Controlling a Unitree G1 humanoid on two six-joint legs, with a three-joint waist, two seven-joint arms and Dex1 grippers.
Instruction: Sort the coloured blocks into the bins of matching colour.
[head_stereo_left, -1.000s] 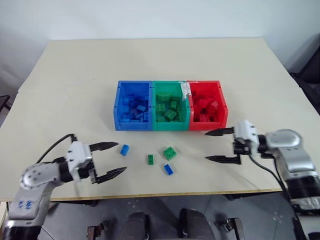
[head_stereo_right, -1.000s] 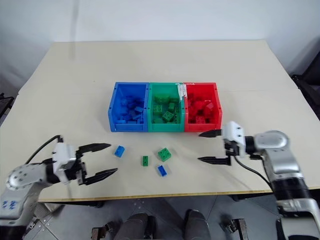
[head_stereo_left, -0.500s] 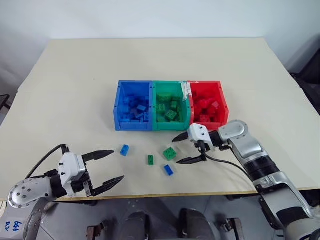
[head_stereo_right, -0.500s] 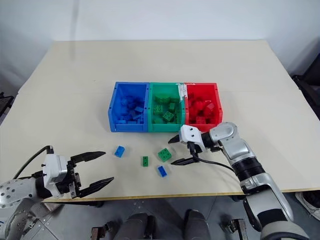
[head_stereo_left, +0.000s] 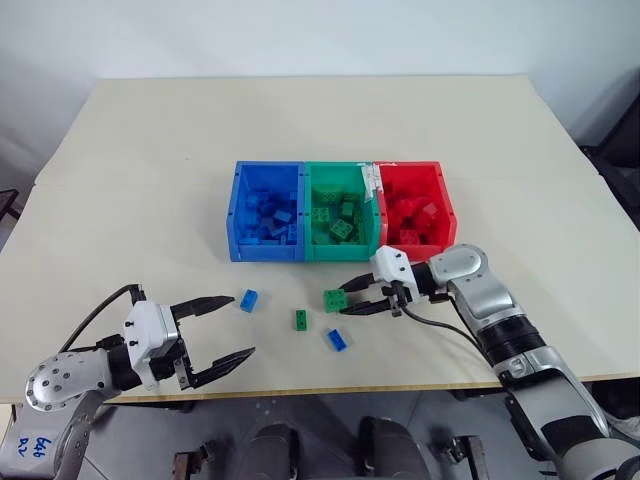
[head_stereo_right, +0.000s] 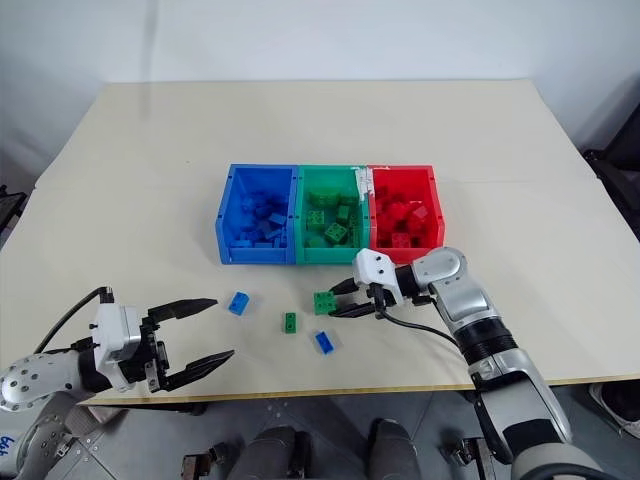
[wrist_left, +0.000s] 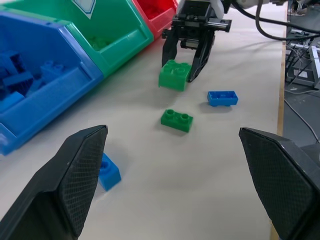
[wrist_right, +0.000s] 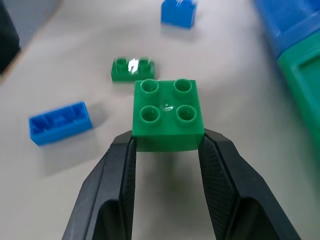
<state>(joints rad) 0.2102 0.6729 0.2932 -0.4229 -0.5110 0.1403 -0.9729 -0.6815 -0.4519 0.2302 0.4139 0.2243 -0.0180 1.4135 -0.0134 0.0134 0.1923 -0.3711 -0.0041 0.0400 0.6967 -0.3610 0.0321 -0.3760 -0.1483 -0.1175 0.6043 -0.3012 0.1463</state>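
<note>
Right wrist view first: the right gripper (wrist_right: 167, 145) has its two black fingers (wrist_right: 120, 165) pressed against opposite flat sides of the square green studded plastic brick (wrist_right: 167, 115), studs up, so it's holding that one. Whether the brick has left the bench (head_stereo_left: 150, 150) yet I honestly can't tell; in the left wrist view it looks like it's right at the surface.

Using the row of three joined open-top plastic bins (head_stereo_left: 340, 250) as the landmark (blue, green, red): the gripped brick sits just in front of the green bin. The narrow green two-stud brick (head_stereo_left: 301, 319) and a blue brick (head_stereo_left: 337, 340) are a bit further out in front of it, and another small blue brick (head_stereo_left: 248, 300) lies in front of the blue bin.

Handling-wise, my guess is these are light, stiff and kind of slick moulded plastic, so squeezing the flat side walls low down like this beats pinching across the studs. It could twist if the grip ends up off-centre.

The left gripper (head_stereo_left: 222, 330) hangs well out in front of the blue bin near the bench edge, fingers spread wide, nothing in them.

Hard to make out: the loose piles inside the bins blur into their own colour, so no counting them.
</note>
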